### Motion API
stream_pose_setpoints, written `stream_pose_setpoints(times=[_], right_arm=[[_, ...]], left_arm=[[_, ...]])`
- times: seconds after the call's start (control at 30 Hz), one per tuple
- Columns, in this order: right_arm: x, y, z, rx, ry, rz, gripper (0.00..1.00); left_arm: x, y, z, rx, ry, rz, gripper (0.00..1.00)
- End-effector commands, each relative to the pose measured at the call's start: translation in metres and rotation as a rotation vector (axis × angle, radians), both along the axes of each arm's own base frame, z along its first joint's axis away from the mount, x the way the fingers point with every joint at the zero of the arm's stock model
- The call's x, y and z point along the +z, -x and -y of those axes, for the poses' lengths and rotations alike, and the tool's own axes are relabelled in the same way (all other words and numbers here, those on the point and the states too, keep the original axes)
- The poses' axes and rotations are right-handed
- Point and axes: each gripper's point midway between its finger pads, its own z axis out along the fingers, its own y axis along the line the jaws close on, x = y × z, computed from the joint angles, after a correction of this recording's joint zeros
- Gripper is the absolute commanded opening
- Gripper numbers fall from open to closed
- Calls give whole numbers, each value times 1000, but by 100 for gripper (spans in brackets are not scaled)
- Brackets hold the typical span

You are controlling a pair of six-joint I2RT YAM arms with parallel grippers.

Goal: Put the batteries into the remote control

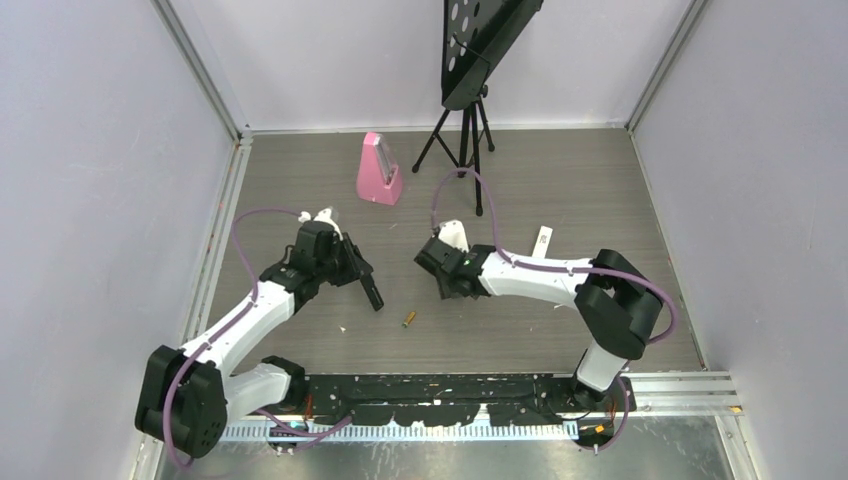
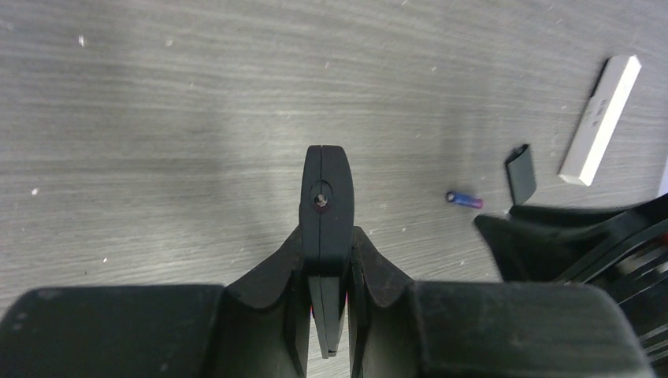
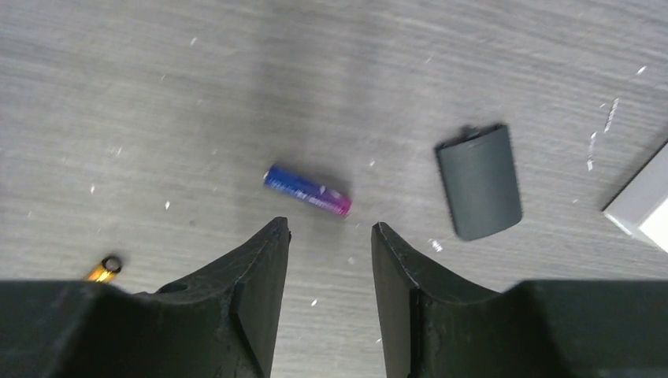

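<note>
My left gripper [image 1: 352,268] is shut on the black remote control [image 1: 368,285], which sticks out toward the table's middle; in the left wrist view the remote [image 2: 326,197] shows edge-on between the fingers [image 2: 366,260]. My right gripper [image 3: 329,228] is open and empty, hovering just short of a purple/blue battery [image 3: 307,190] lying on the table. That battery also shows in the left wrist view [image 2: 465,200]. A gold battery [image 1: 408,319] lies between the arms, and shows in the right wrist view [image 3: 105,269]. The black back cover [image 3: 479,181] lies to the right of the purple battery.
A white bar-shaped remote [image 1: 543,240] lies right of my right gripper [image 1: 442,272]. A pink metronome [image 1: 380,172] and a black music stand on a tripod [image 1: 465,130] are at the back. Walls enclose the table on three sides.
</note>
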Motion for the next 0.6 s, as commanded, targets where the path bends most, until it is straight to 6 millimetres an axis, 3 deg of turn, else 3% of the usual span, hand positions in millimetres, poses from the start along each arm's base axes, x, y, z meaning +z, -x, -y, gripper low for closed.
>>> stream_pose_setpoints(times=[0.0,0.13,0.3,0.57], right_arm=[[13,-24,-11,11,-39,20,47],[12,-23,-17,-2,-59,1,47],[2,-21,-23,157,-13,-41,47],[-8,-27,-3,201,2,-119,44]], left_arm=[[-17,9,2,-25,11,-37,0],[-28,18,6,-46,35,-71,0],[-33,22,8,-59,44,-88,0],[-31,21,8,-60,39,-78,0]])
